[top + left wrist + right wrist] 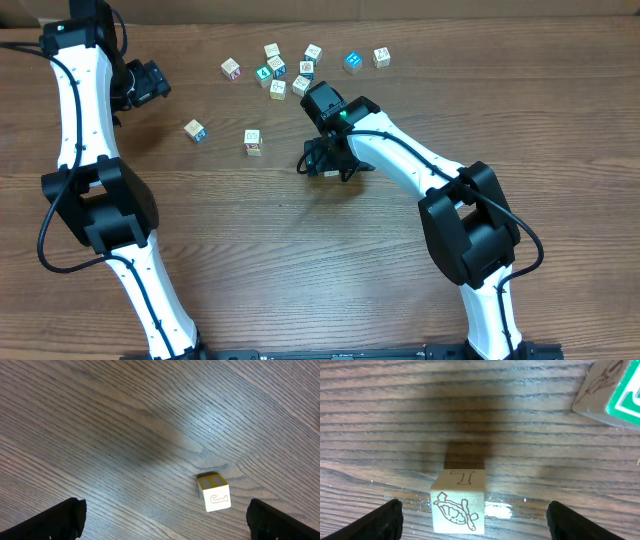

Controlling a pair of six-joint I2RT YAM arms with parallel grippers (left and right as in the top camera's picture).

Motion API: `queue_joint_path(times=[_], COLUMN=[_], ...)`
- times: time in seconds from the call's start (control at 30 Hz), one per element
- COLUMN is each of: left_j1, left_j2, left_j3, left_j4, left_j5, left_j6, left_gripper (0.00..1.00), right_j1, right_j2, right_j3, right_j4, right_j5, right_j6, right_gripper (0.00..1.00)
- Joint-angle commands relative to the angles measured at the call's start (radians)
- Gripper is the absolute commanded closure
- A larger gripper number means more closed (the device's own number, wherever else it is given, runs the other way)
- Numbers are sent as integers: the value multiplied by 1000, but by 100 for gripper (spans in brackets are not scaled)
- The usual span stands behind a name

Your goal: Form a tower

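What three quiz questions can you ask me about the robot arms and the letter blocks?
1. True or false: the turtle cube sits on the table between the open fingers of the right gripper, and they are not touching it.
2. Pick one: which letter is on top of the turtle cube? A) T B) S C) M
3. Fill in the blank: the lone cube near the open left gripper shows one ____ face.

Key: 1 true; 2 A; 3 yellow.
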State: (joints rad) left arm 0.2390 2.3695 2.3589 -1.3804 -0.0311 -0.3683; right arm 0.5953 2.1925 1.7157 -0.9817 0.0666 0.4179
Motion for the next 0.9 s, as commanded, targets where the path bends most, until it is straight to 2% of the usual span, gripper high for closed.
queue_joint_path(times=[0.0, 0.2, 0.37, 0.43, 0.67, 0.87], left_j1=[0, 0, 0, 0, 0, 0], left_j2=[-19, -19, -19, -19, -19, -19], left_j3=[18, 18, 18, 18, 18, 18], left_j4=[1, 1, 1, 1, 1, 1], left_j5=[-2, -2, -2, -2, -2, -2], left_j6=[-21, -21, -21, -21, -21, -21], left_gripper=[1, 0, 1, 1, 1, 0], right_j1=[-4, -4, -4, -3, -1, -1], right_j2=[-32, -32, -32, -32, -32, -32], right_j3=[25, 25, 25, 25, 25, 24], right_j4=[3, -7, -18, -20, -25, 4], right_j5=[-1, -1, -1, -1, -1, 0], right_j6=[1, 1, 1, 1, 1, 1], right_gripper=[18, 24, 23, 19, 21, 33])
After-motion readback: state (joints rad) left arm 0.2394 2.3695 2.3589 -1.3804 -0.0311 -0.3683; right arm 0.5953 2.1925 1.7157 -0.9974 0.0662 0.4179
